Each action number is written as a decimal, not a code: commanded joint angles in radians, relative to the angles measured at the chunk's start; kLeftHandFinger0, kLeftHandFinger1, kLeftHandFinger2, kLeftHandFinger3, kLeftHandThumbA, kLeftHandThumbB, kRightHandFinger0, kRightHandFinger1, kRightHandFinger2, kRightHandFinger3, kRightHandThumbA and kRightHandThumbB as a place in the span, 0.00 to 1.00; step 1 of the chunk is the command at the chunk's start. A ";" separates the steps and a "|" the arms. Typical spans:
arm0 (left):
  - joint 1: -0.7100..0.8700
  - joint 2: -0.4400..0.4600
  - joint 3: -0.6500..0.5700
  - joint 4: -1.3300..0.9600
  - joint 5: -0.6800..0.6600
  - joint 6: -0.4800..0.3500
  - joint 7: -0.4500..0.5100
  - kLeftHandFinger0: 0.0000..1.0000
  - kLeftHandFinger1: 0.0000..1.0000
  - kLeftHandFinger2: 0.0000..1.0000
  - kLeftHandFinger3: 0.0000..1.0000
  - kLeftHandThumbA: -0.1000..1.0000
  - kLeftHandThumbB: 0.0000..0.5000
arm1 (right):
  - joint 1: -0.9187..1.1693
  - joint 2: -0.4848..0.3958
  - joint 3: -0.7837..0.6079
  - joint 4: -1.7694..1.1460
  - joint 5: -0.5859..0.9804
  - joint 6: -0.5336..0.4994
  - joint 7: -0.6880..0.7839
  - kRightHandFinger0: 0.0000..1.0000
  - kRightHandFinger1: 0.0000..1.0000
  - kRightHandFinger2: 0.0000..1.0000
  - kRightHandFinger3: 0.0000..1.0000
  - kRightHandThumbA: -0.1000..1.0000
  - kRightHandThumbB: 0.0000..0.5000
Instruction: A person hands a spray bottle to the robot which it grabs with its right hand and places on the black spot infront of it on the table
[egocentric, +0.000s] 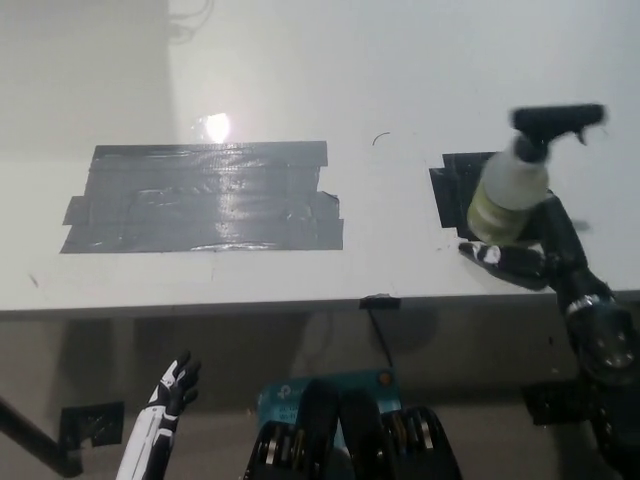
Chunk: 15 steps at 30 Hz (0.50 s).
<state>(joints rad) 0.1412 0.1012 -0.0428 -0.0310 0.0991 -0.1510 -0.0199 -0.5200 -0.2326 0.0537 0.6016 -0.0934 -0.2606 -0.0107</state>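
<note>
Right robot hand (525, 255) releasing spray bottle (512, 190) over black spot (452, 190).
Bottle is tilting, nozzle toward the surface (300, 80) far edge, base near right front edge; left robot hand (175, 385) is hanging spread below.

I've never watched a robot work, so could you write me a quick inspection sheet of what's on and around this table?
Surface: white table, glare spot near the big grey tape patch.
Job's things: spray bottle, blurred, over the black spot; whether it touches the table cannot be told.
Clutter: nothing seen.
Hands: black right hand is releasing the bottle; white left hand rests low, below the table edge, fingers apart.
Cables: one thin dark cable below the front edge.
Surroundings: black tape square on the floor.
</note>
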 joint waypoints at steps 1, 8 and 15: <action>-0.002 0.003 0.003 -0.029 -0.003 -0.012 -0.004 1.00 1.00 1.00 1.00 1.00 0.00 | 0.048 -0.046 -0.020 -0.118 0.039 -0.001 0.063 1.00 1.00 1.00 1.00 0.99 1.00; -0.002 0.001 0.008 -0.024 -0.007 -0.011 0.000 1.00 1.00 1.00 1.00 1.00 0.02 | 0.102 -0.070 -0.109 -0.236 0.166 0.021 0.104 1.00 1.00 1.00 1.00 0.95 0.92; -0.003 0.004 0.010 -0.020 -0.014 -0.020 -0.003 1.00 1.00 1.00 1.00 1.00 0.01 | 0.132 -0.071 -0.193 -0.380 0.321 0.129 0.172 1.00 1.00 1.00 1.00 0.94 0.91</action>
<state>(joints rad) 0.1405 0.1011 -0.0409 -0.0305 0.0975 -0.1509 -0.0199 -0.3827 -0.2835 -0.0946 0.3426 0.0725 -0.1982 0.0929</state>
